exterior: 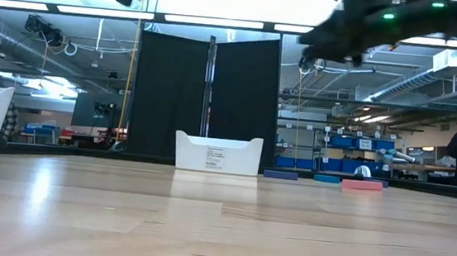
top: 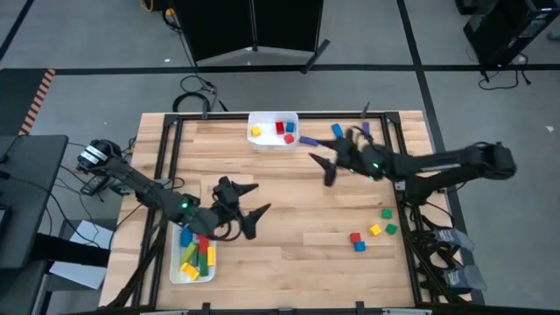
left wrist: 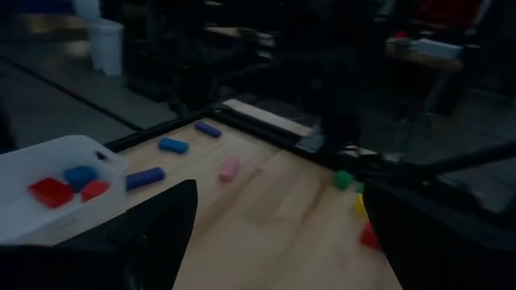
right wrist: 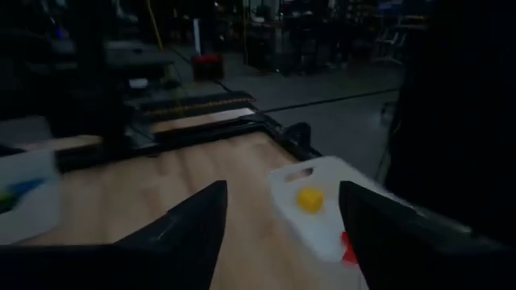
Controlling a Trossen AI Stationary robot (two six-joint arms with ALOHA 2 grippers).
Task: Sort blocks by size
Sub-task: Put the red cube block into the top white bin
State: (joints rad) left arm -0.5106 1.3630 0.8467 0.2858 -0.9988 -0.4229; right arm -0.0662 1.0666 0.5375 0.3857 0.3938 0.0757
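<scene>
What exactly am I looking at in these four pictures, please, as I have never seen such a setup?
Two dark robot arms work at a wooden table. One camera looks straight down, one sits at table height, and one rides on each wrist. The left gripper hangs open near a white tray of longer bars; the right gripper hangs open near another white tray with small cubes. Neither holds anything. Loose cubes and a few bars lie on the table.
</scene>
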